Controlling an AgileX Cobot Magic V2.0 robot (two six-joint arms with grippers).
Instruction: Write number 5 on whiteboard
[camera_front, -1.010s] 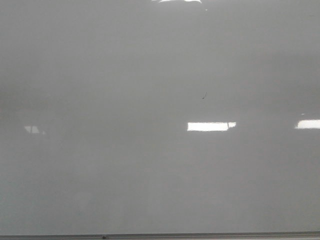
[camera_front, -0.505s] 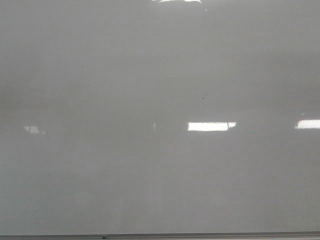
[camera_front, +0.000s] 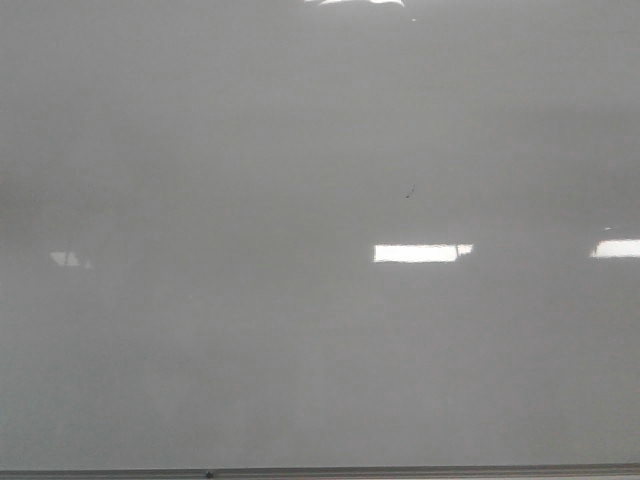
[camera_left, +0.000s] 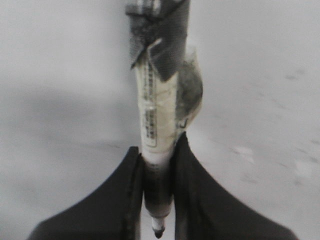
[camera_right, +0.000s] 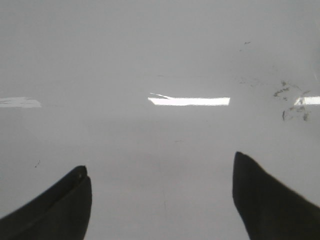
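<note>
The whiteboard (camera_front: 300, 350) fills the front view, bearing only a speck (camera_front: 408, 193) at 1 o'clock. The left gripper (camera_left: 159, 200) clamps a marker (camera_left: 157, 130); the right gripper (camera_right: 160, 200) gapes wide over the board.

The whiteboard (camera_front: 200, 150) fills the front view, a speck (camera_front: 408, 193) on it right of centre.

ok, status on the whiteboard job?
Left gripper shut on marker. Right gripper open, empty. Whiteboard bare, no 5 yet, just a speck. Nothing in the way.
</note>
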